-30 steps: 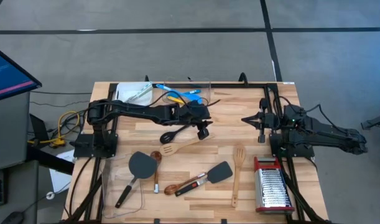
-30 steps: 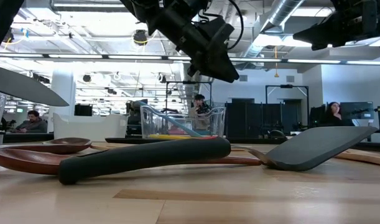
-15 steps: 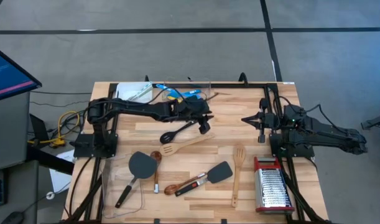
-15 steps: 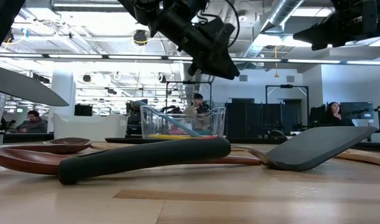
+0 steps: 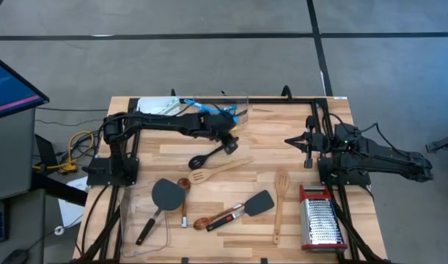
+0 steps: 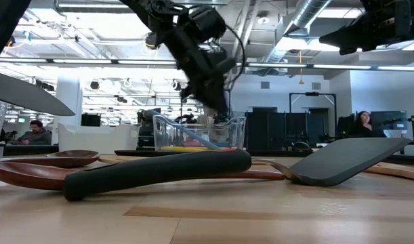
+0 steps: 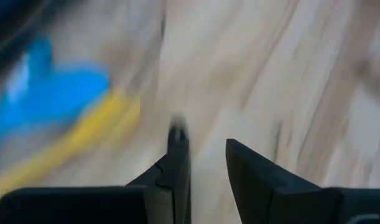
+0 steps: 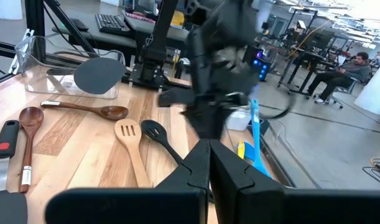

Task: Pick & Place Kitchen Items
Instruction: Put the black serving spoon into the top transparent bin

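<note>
The black slotted spoon lies at centre frame, long axis diagonal, bowl lower left, handle upper right. Above it the left gripper hangs, jaws narrowly parted, empty. The right gripper waits closed at right.

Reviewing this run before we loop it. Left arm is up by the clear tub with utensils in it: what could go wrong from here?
1. The left gripper, jaws apart and empty, is close to the clear tub; it may knock the rim.
2. The black slotted spoon lies just beneath; a descent could shove it into the wooden slotted spatula.
3. The left wrist view is blurred, so aiming looks unreliable.
</note>
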`<state>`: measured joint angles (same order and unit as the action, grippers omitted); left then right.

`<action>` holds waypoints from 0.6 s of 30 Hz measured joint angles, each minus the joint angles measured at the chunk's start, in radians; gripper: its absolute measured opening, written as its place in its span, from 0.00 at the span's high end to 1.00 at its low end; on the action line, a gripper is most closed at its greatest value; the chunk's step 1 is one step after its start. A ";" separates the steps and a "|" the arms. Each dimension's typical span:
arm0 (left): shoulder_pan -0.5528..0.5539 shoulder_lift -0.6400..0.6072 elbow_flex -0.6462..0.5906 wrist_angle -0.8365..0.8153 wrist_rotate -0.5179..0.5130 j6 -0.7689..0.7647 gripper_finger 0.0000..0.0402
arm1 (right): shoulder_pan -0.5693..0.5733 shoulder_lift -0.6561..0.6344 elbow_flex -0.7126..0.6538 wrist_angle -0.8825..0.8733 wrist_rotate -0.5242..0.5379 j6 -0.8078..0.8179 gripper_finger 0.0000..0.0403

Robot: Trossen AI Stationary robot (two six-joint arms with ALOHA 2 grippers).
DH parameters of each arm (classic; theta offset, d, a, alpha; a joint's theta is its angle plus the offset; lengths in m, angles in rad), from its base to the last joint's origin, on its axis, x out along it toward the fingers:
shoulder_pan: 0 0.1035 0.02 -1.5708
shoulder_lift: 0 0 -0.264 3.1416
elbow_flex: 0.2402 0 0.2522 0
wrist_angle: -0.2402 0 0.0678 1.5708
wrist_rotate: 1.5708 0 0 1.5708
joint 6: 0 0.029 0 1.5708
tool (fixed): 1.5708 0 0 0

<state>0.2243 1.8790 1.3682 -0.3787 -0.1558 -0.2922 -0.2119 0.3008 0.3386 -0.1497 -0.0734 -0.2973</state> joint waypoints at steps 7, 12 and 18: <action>-0.054 0.000 0.000 -0.294 -0.002 -0.071 0.77 | 0.000 0.000 0.000 0.000 0.000 0.002 1.00; -0.056 0.000 0.000 -0.369 0.027 -0.088 0.77 | 0.000 0.000 0.000 0.000 0.000 0.002 1.00; -0.056 0.000 0.000 -0.365 0.030 -0.088 0.77 | 0.000 0.000 0.000 -0.002 0.000 0.002 1.00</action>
<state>0.1688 1.8790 1.3682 -0.7439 -0.1261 -0.3798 -0.2119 0.3008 0.3386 -0.1513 -0.0735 -0.2951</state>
